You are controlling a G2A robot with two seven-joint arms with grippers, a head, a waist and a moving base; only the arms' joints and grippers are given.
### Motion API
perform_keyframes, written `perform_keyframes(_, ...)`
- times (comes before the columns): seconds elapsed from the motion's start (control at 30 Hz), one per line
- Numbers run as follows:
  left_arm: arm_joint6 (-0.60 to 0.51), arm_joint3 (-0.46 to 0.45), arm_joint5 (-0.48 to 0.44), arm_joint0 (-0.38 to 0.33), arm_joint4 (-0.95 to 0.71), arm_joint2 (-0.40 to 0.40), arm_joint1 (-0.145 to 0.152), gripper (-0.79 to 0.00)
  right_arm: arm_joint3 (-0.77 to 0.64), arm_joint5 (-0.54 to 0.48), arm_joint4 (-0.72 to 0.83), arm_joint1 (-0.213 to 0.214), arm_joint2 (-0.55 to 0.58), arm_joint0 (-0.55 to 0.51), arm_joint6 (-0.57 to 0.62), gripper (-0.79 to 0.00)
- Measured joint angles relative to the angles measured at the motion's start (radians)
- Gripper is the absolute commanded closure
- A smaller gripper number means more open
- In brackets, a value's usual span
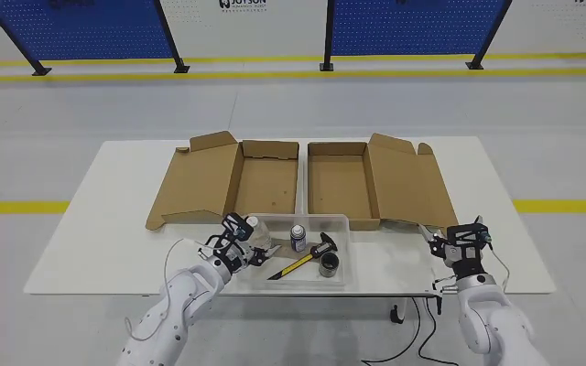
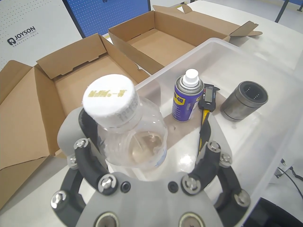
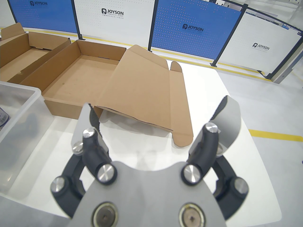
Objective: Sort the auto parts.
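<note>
Cardboard forms the 2 open boxes set side by side at the back of the white table [image 1: 110, 220], presumably so that the parts can be divided between them; the left box [image 1: 265, 183] lies nearest the working arm. Just in front of it, at the left end of the clear plastic bin [image 1: 302, 217], the left gripper [image 2: 143, 121] is placed around a tilted water bottle [image 2: 132, 138]. Its fingers [image 2: 67, 128] are spread, 1 pad lying against the bottle while the other stands apart, so the bottle is judged bracketed, not clamped. Further along the bin floor a blue spray can [image 2: 187, 100] stands upright, with a caliper [image 2: 208, 98] just beside it and a steel bearing [image 2: 243, 100] on its end, seemingly awaiting later picks. Past the right box [image 1: 341, 188], the right gripper [image 3: 158, 106] is held spread with nothing between its fingers, apparently parked apart from the bin
</note>
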Motion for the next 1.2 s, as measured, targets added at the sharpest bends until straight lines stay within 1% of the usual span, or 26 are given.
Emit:
perform_keyframes(0.03,0.001,0.001,0.001,0.000,0.002,0.001,0.000,-0.785,0.000,0.000,0.000,0.000,0.000,0.000,0.000,-0.785)
perform_keyframes(0.1,0.002,0.003,0.004,-0.001,0.007,0.005,-0.001,-0.628,0.000,0.000,0.000,0.000,0.000,0.000,0.000,-0.785)
perform_keyframes(0.17,0.003,0.003,0.007,-0.001,0.009,0.009,-0.001,-0.622,0.000,0.000,0.000,0.000,0.000,0.000,0.000,-0.785)
perform_keyframes(0.23,0.004,0.002,0.008,-0.001,0.012,0.011,-0.001,-0.542,0.000,0.000,0.000,0.000,0.000,0.000,0.000,-0.785)
perform_keyframes(0.33,0.005,0.003,0.009,-0.003,0.015,0.013,-0.001,-0.545,0.000,0.000,0.000,0.000,0.000,0.000,0.000,-0.785)
perform_keyframes(0.4,0.003,0.005,0.012,-0.004,0.017,0.014,-0.001,-0.505,0.000,0.000,0.000,0.000,0.000,0.000,0.000,-0.785)
perform_keyframes(0.47,0.002,0.007,0.012,-0.006,0.019,0.015,-0.001,-0.499,0.000,0.000,0.000,0.000,0.000,0.000,0.000,-0.785)
perform_keyframes(0.5,0.001,0.008,0.012,-0.006,0.020,0.016,-0.001,-0.425,0.000,0.000,0.000,0.000,0.000,0.000,0.000,-0.785)
perform_keyframes(0.53,0.001,0.008,0.012,-0.007,0.020,0.016,-0.001,-0.382,0.000,0.000,0.000,0.000,0.000,0.000,0.000,-0.785)
perform_keyframes(0.57,0.000,0.008,0.012,-0.007,0.021,0.016,-0.001,-0.360,0.000,0.000,0.000,0.000,0.000,0.000,0.000,-0.785)
perform_keyframes(0.6,0.000,0.009,0.012,-0.008,0.022,0.017,-0.001,-0.299,0.000,0.000,0.000,0.000,0.000,0.000,0.000,-0.785)
perform_keyframes(0.67,0.001,0.010,0.012,-0.010,0.025,0.018,-0.001,-0.203,0.000,0.000,0.000,0.000,0.000,0.000,0.000,-0.785)
perform_keyframes(0.7,0.001,0.011,0.012,-0.010,0.025,0.018,-0.001,-0.135,0.000,0.000,0.000,0.000,0.000,0.000,0.000,-0.785)
perform_keyframes(0.73,0.002,0.011,0.013,-0.011,0.026,0.019,-0.001,-0.031,0.000,0.000,0.000,0.000,0.000,0.000,0.000,-0.785)
perform_keyframes(0.77,0.002,0.012,0.013,-0.011,0.026,0.020,-0.002,0.000,0.000,0.000,0.000,0.000,0.000,0.000,0.000,-0.785)
perform_keyframes(1.03,0.014,0.011,0.017,-0.018,0.027,0.022,-0.002,0.000,0.000,0.000,0.000,0.000,0.000,0.000,0.000,-0.785)
perform_keyframes(1.2,0.036,-0.019,0.004,-0.010,0.001,0.002,0.000,0.000,0.000,0.000,0.000,0.000,0.000,0.000,0.000,-0.785)
